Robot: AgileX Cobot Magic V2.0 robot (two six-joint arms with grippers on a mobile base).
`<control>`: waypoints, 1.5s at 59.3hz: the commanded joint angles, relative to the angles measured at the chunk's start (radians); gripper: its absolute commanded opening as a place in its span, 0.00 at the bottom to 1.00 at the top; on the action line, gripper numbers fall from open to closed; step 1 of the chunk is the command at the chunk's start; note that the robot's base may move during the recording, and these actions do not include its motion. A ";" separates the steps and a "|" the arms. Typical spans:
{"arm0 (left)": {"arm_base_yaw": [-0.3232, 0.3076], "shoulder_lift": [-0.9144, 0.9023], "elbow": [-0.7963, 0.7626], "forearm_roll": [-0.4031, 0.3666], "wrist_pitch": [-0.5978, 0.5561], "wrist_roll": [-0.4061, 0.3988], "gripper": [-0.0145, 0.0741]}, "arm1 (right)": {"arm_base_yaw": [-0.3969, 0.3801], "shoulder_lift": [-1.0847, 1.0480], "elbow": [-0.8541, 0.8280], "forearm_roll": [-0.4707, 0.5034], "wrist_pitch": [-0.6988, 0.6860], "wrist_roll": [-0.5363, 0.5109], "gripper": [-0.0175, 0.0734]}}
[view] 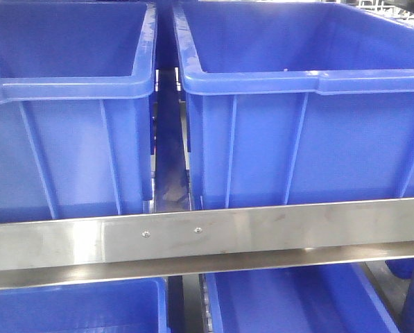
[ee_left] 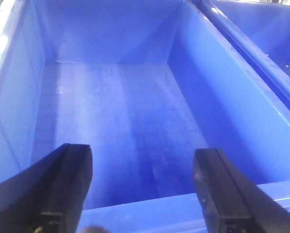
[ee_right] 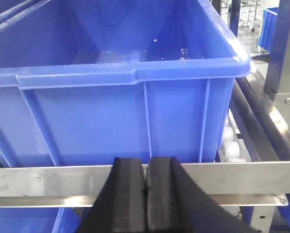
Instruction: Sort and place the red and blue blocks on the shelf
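The red and blue blocks are out of view in every frame. The shelf shows as a brushed steel front rail point(view: 213, 236) with two small screws, and again in the right wrist view point(ee_right: 47, 179). My left gripper point(ee_left: 142, 187) is open and empty, its black fingers spread over the near rim of a large blue bin point(ee_left: 120, 121) whose inside is bare. My right gripper point(ee_right: 146, 191) is shut with its pads pressed together and nothing between them, in front of the shelf rail below another large blue bin point(ee_right: 120, 111).
Two large blue bins point(view: 68, 132) point(view: 304, 125) stand side by side on the upper tier, with a narrow gap between them. More blue bins point(view: 290, 305) sit on the tier below. White rollers point(ee_right: 230, 143) and a steel upright point(ee_right: 285, 58) are at the right.
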 commanded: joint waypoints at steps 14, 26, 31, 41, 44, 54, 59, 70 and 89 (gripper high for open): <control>0.002 -0.053 -0.010 0.029 -0.052 -0.009 0.31 | -0.003 -0.019 -0.019 -0.010 -0.082 -0.010 0.26; 0.017 -0.300 0.208 -0.004 -0.066 -0.011 0.31 | -0.003 -0.019 -0.019 -0.010 -0.082 -0.010 0.26; 0.034 -0.438 0.341 -0.041 -0.098 -0.011 0.31 | -0.003 -0.019 -0.019 -0.010 -0.082 -0.010 0.26; 0.043 -0.647 0.514 -0.068 -0.120 -0.011 0.31 | -0.003 -0.019 -0.019 -0.010 -0.082 -0.010 0.26; 0.043 -0.655 0.505 -0.068 -0.047 -0.011 0.31 | -0.003 -0.019 -0.019 -0.010 -0.082 -0.010 0.26; 0.043 -0.655 0.509 -0.047 -0.054 -0.011 0.31 | -0.003 -0.019 -0.019 -0.010 -0.083 -0.010 0.26; 0.043 -0.655 0.509 -0.047 -0.074 -0.011 0.31 | -0.003 -0.019 -0.019 -0.010 -0.083 -0.010 0.26; 0.043 -0.655 0.509 -0.019 -0.135 -0.005 0.31 | -0.003 -0.019 -0.019 -0.010 -0.083 -0.010 0.26; 0.043 -0.655 0.509 -0.014 -0.214 0.077 0.31 | -0.003 -0.019 -0.019 -0.010 -0.083 -0.010 0.26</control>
